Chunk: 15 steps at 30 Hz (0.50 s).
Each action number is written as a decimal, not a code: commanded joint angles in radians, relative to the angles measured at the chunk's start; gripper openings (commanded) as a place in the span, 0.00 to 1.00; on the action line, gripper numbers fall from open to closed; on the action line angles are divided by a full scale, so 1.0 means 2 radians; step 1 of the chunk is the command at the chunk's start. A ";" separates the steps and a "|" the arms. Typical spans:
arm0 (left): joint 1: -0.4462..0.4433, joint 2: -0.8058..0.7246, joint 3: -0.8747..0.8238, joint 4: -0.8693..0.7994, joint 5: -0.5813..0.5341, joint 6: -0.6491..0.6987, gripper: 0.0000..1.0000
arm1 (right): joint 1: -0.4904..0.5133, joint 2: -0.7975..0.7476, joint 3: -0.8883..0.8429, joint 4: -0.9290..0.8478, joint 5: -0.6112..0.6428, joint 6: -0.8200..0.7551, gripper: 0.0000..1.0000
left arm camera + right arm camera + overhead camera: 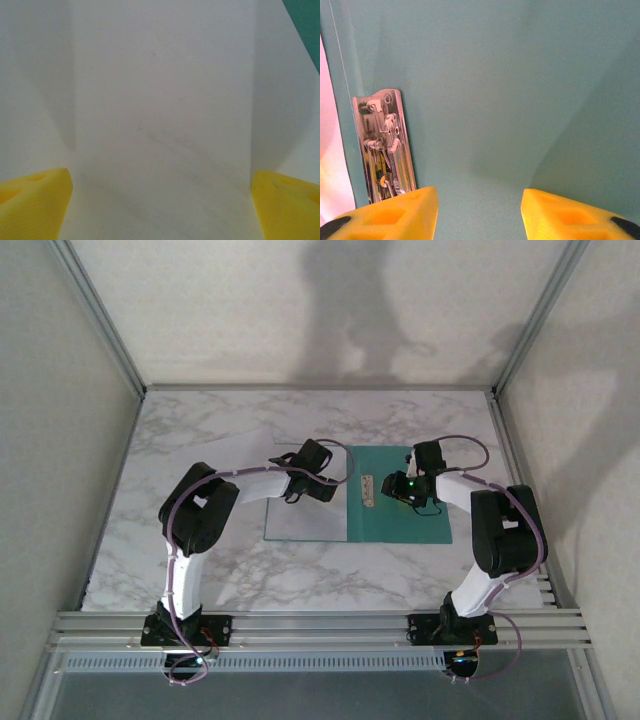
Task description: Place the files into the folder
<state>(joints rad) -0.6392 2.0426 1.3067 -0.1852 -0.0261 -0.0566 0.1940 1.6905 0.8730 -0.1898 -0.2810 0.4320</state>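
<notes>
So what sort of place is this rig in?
Probably a lab test cell, not an office: a marble-look table boxed in by plain panels, metal rails along its near edge, and an open folder on it.

No text can be read. The thin white paper sheet (160, 100) and flat teal-green card folder (520, 75) look unmarked.

The folder (400, 528) is plain teal-green, and its fastener strip (382, 145), at eight o'clock in the right wrist view, is shiny silver. The files (305, 522) are plain white, and the table (200, 430) is white marble with grey veins. The fingers (32, 200) are bright yellow.
</notes>
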 commanded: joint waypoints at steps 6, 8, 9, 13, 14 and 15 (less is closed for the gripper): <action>0.009 -0.007 -0.012 -0.041 -0.008 -0.006 0.92 | -0.005 0.000 -0.011 -0.007 0.007 0.002 0.50; 0.009 -0.007 -0.010 -0.041 -0.009 -0.008 0.92 | -0.004 0.001 -0.010 -0.007 0.004 0.003 0.50; 0.009 -0.006 -0.008 -0.043 -0.010 -0.008 0.92 | -0.004 0.002 -0.009 -0.007 0.003 0.005 0.50; 0.009 -0.008 -0.003 -0.041 -0.006 -0.012 0.92 | -0.004 0.000 -0.007 -0.008 0.002 0.004 0.50; 0.009 -0.009 -0.001 -0.042 -0.006 -0.015 0.92 | -0.004 0.000 -0.007 -0.009 0.002 0.004 0.50; 0.009 -0.009 0.003 -0.043 -0.008 -0.017 0.92 | -0.004 0.000 -0.007 -0.009 0.001 0.005 0.50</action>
<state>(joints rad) -0.6342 2.0426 1.3071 -0.1917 -0.0219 -0.0788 0.1928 1.6905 0.8730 -0.1894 -0.2844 0.4347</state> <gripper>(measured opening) 0.917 0.498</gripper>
